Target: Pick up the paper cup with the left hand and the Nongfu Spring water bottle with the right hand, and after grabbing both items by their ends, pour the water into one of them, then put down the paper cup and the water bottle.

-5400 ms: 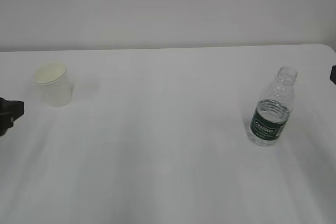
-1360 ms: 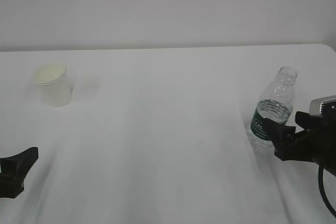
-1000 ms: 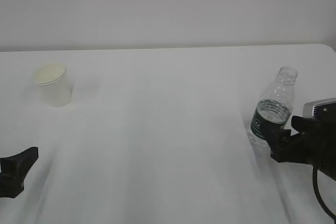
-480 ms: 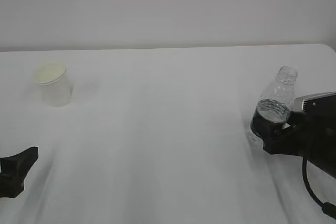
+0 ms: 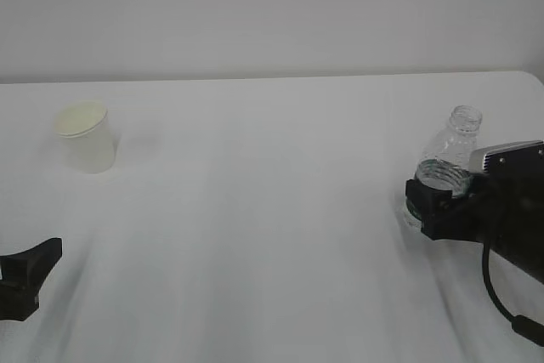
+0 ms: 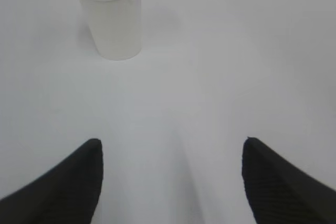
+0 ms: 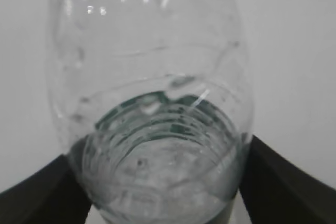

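The paper cup (image 5: 85, 138) stands upright at the far left of the table; in the left wrist view the paper cup (image 6: 110, 17) is ahead and a little left. My left gripper (image 5: 30, 274) (image 6: 172, 145) hangs open well short of it, with only bare table between its fingers. The C'estbon water bottle (image 5: 452, 146) (image 7: 152, 93) stands uncapped at the right, with water in its lower half. My right gripper (image 5: 442, 203) (image 7: 163, 182) is open around the bottle's lower body, one black finger close on each side at the green label.
The white table (image 5: 272, 235) stretches between cup and bottle with nothing else on it. A plain pale wall stands behind the table's far edge. The table's right edge runs just past the bottle.
My right gripper has slid forward and left until its fingers flank the bottle. The cup and the bottle have stayed where they were.
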`<state>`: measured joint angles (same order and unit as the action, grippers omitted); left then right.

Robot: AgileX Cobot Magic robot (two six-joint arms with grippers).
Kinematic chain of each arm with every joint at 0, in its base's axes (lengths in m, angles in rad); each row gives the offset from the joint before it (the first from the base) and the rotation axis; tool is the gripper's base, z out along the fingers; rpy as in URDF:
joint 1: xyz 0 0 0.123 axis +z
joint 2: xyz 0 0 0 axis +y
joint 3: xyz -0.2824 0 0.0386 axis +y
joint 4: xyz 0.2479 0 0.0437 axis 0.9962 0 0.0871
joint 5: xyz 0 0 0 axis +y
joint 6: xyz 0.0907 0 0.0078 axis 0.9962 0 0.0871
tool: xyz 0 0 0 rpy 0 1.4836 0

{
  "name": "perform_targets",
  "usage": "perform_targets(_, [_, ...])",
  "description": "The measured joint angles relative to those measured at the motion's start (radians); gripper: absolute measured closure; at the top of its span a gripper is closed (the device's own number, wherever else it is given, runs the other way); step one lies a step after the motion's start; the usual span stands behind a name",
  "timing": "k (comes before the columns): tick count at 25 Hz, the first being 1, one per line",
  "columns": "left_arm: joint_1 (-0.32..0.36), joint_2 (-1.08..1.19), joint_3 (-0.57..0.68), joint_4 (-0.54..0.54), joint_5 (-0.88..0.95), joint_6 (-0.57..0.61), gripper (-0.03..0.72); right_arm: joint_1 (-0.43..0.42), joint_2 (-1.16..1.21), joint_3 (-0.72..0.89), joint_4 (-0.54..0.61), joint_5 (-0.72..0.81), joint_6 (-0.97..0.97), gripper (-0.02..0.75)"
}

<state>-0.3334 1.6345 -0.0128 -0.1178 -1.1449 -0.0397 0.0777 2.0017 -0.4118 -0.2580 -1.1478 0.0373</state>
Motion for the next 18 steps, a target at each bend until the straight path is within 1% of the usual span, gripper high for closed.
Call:
perform_targets(9, [0.000,0.000,0.000,0.000,0.000,0.000,0.097,0.000,0.000,-0.006,-0.001,0.000,0.000,0.143])
perform_targets(16, [0.000,0.000,0.000,0.000,0.000,0.000,0.119,0.000,0.000,-0.012,-0.021,0.000,0.000,0.147])
perform_targets(18, [0.000,0.000,0.000,0.000,0.000,0.000,0.122,0.000,0.000,-0.012,-0.029,0.000,0.000,0.172])
